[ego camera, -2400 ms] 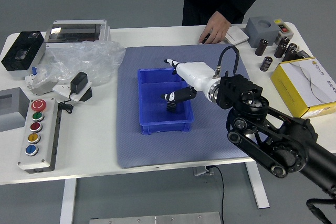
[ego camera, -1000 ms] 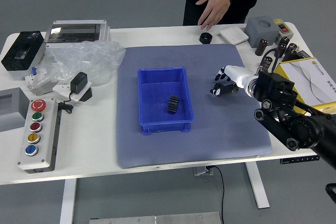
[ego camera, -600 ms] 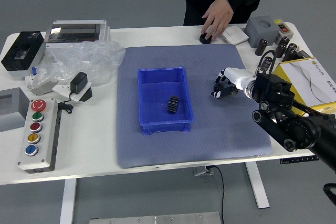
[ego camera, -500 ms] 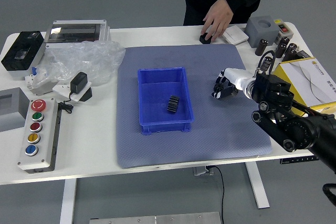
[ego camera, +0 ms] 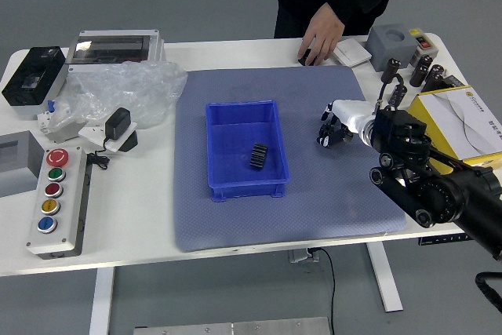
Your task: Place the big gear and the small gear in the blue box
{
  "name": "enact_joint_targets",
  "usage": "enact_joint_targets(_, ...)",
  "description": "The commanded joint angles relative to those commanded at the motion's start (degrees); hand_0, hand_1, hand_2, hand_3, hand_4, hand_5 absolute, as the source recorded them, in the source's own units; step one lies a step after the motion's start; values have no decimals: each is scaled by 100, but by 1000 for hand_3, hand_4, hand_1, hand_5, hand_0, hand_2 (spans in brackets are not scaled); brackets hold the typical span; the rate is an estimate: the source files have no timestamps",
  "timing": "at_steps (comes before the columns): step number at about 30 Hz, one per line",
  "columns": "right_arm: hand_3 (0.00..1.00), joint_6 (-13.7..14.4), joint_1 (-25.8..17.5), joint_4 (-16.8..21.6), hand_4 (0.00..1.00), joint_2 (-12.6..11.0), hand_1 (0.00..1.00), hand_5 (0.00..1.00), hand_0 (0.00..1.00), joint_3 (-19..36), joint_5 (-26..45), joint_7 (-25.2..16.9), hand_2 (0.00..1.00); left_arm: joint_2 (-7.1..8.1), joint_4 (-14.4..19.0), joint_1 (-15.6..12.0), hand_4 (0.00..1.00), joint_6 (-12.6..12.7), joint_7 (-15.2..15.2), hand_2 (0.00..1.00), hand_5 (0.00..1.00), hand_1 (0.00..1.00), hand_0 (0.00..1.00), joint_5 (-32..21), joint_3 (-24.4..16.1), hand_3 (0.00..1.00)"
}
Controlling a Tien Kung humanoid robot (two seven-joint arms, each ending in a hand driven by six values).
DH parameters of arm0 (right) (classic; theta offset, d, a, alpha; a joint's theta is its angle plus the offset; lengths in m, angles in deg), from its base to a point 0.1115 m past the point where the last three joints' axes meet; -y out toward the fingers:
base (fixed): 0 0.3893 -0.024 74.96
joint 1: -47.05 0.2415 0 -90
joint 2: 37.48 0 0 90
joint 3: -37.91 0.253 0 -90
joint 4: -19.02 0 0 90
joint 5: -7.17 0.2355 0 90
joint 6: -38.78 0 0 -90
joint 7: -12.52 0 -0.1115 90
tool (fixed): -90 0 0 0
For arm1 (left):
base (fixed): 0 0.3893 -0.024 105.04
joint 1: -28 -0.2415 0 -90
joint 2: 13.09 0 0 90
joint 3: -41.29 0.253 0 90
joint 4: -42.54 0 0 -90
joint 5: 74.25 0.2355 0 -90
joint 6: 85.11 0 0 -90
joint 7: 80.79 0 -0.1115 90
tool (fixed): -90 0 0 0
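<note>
Right hand (ego camera: 337,125), one: black, white-backed, over the grey-blue mat (ego camera: 314,213), right of the blue box (ego camera: 247,191); fingers loosely bent, a black gear between them. Ridged black gear (ego camera: 258,155), one: inside the box, left of my hand and closer to the table's near edge; long axis running roughly near-to-far. Black piece (ego camera: 303,61), one: beyond my hand and slightly left, mostly covered by the person's hand (ego camera: 323,33). My right hand is the nearer; left arm out of view. Next move, as I judge it: close the fingers on the gear between them, then carry it to the blue box. Changed since one second ago: the person's fingers have come down over that piece, then uncovered.
</note>
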Motion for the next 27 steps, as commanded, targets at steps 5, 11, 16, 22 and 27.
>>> enact_joint_targets(5, 729, 6, 9, 2, 643, 24, 549, 277, 510, -63, -148, 22, 651, -7, 0, -1, 682, 0, 1, 825, 255, 830, 803, -4, 0, 850)
enact_joint_targets(11, 725, -7, 18, 15, 645, 34, 539, 280, 491, -117, -283, 55, 648, -11, 0, 1, 682, -1, 3, 825, 255, 830, 803, -6, 0, 850)
enact_joint_targets(16, 716, -21, 21, 20, 644, 41, 538, 283, 485, -162, -352, 87, 646, -12, 0, 3, 682, -1, 3, 825, 255, 830, 803, -10, 1, 849)
enact_joint_targets(22, 713, -38, 16, 19, 647, 55, 536, 282, 478, -211, -410, 137, 645, -16, 0, 5, 682, -2, 4, 825, 255, 830, 803, -14, 1, 850)
enact_joint_targets(27, 681, -16, 4, 26, 627, 63, 522, 265, 461, -259, -485, 182, 632, -18, 0, 3, 682, -1, 4, 825, 255, 830, 804, -17, 2, 849)
